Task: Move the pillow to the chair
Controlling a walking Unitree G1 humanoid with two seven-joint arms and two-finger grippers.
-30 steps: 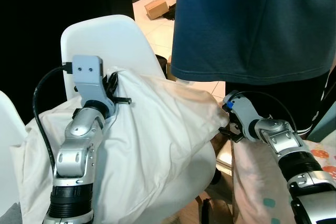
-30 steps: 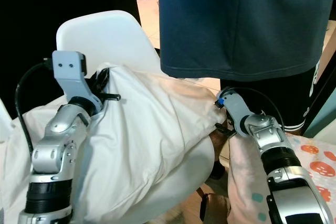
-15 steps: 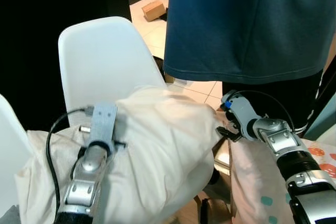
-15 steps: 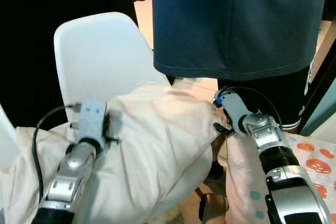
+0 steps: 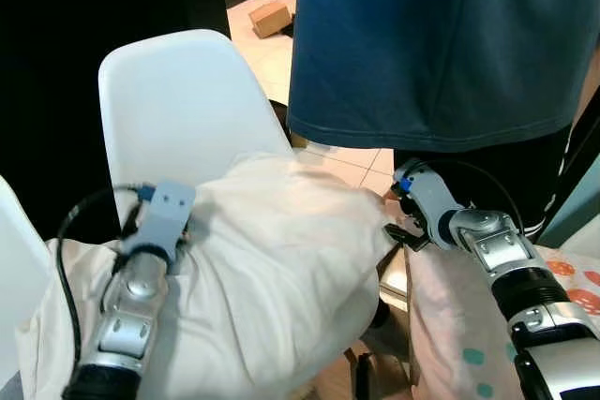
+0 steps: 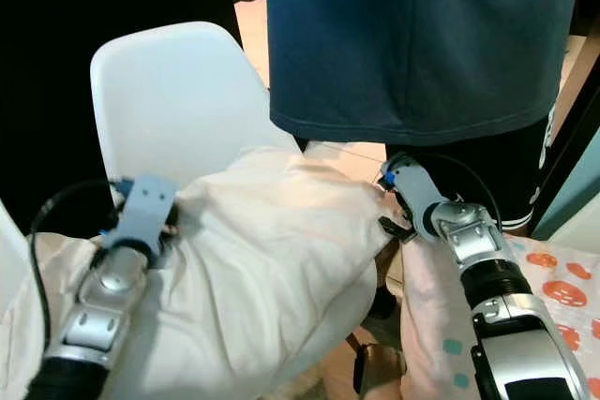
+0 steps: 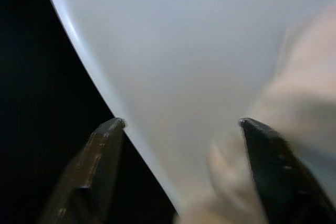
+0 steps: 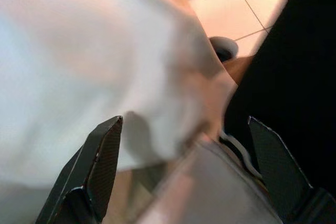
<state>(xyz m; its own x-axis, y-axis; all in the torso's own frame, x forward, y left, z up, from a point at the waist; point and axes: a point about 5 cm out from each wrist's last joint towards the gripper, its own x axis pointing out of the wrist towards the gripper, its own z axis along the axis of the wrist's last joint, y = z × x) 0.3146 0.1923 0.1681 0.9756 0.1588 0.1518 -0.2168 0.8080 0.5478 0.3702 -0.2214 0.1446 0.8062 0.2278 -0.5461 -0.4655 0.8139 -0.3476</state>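
The pillow (image 5: 272, 259) is lying across the lower middle of the head views, draped over the seat of the white chair (image 5: 178, 100), whose back is rising in the upper left of the frame. The left gripper (image 7: 181, 174) is moving at the pillow's left end, in the lower left of the head views, its wrist housing above the cloth. In the left wrist view its two black fingers (image 7: 100, 166) are standing wide apart, with the chair's pale edge and a blurred fold of pillow between them; nothing is pinched. The right gripper (image 8: 184, 177) is sitting at the pillow's right-hand corner, right of centre in the head views, just beside a second patterned cushion (image 5: 459, 325) in the lower right. In the right wrist view its fingers (image 8: 102, 166) are also spread wide, the pillow's corner lying between them, apparently loose rather than clamped.

The pillow is looking large, soft and cream-white, its cover creased in long folds and bulging over the seat's front edge. A person in a dark blue shirt (image 5: 431, 35) is standing close behind the chair, filling the upper right of the frame.
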